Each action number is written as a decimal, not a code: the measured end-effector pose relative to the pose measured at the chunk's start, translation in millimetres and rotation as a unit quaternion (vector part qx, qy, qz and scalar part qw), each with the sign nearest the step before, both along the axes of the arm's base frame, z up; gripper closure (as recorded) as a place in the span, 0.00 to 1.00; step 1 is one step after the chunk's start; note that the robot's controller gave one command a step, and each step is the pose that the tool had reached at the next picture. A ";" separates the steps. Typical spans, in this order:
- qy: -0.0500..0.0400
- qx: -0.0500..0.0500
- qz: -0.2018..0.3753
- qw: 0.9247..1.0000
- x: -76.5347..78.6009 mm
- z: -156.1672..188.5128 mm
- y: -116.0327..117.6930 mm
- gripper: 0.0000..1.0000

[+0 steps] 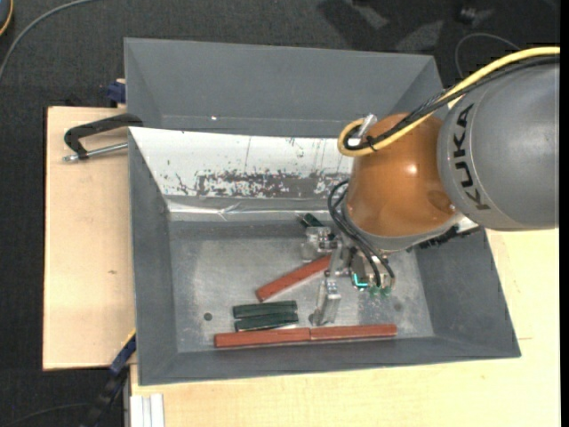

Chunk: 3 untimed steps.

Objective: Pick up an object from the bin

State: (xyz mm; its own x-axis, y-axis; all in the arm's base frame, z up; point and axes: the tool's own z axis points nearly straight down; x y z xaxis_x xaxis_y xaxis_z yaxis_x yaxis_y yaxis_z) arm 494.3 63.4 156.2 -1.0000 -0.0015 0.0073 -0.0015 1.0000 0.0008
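Observation:
My gripper hangs below the orange wrist cover, low over the middle right of the bin floor. A reddish-brown flat stick lies slanted just left of it, its upper end running in under the gripper. Two dark green oblong blocks lie side by side further left, near the front. Along the front wall two long reddish-brown sticks lie end to end, the left one and the right one. The right one lies just below the gripper's tip.
A small dark speck sits on the floor at the left. The arm and its orange cover hide the bin's right rear part. Bare floor lies at the left and rear, below the sloped back wall.

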 end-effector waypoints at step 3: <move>-0.011 0.001 0.059 0.998 54.4 70.2 4.8 1.00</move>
